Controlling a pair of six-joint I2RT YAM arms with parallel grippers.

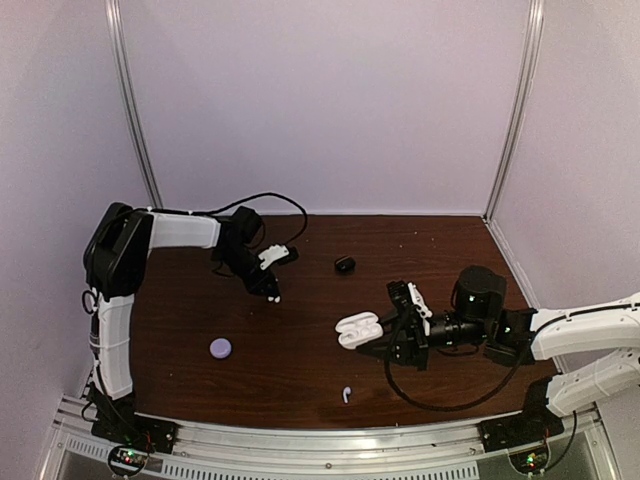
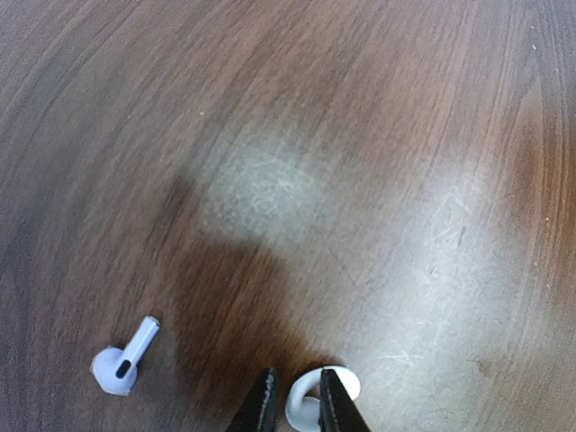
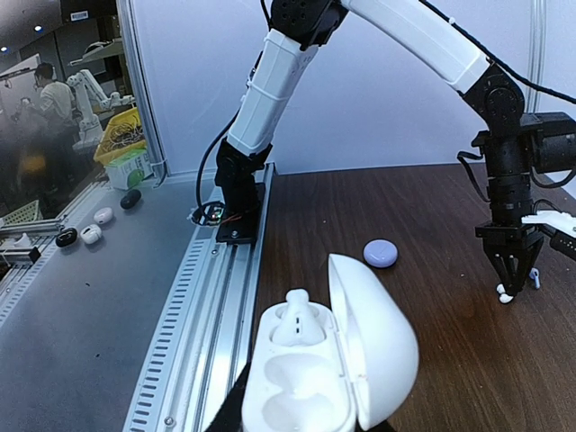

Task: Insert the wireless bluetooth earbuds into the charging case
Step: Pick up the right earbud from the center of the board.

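Observation:
My right gripper [image 1: 385, 335] is shut on a white charging case [image 1: 357, 330] with its lid open. In the right wrist view the case [image 3: 360, 342] holds one white earbud [image 3: 297, 319] in the far slot, and the near slot is bare. My left gripper [image 1: 268, 288] points down at the table. Its fingers [image 2: 331, 407] are nearly together on a curled white earbud [image 2: 308, 400]. A pale stemmed earbud [image 2: 126, 358] lies on the wood just behind it and also shows in the right wrist view [image 3: 533, 277].
A round lavender case [image 1: 221, 347] lies at the front left and shows in the right wrist view [image 3: 380, 253]. A small black case [image 1: 345, 264] sits at mid-back. Another white stemmed earbud [image 1: 346, 394] lies near the front edge. A metal rail [image 3: 207, 297] borders the table.

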